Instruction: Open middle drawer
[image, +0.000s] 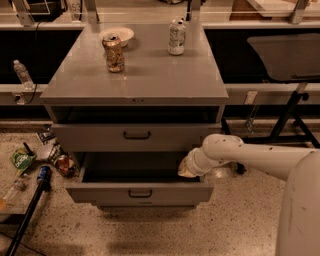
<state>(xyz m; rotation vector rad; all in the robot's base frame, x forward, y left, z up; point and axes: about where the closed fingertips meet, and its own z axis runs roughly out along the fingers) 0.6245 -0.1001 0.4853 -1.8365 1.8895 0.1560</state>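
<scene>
The middle drawer (100, 194) is the grey front with a small black loop handle (140, 193). It stands pulled far out of the cabinet, and its dark inside shows. My gripper (186, 170) is at the end of the white arm, at the drawer's right front corner, just above its right side wall. The gripper points left and down into the drawer. The taller grey front with the wider handle (136, 135) sits above it, with a dark gap under the cabinet top.
On the cabinet top (150, 80) stand a brown can (114, 53), a white bowl (118, 34) and a pale can (176, 37). Litter (55, 157), a green packet (21, 159) and a blue-tipped pole (35, 200) lie on the floor at left. A black stand (287, 115) is at right.
</scene>
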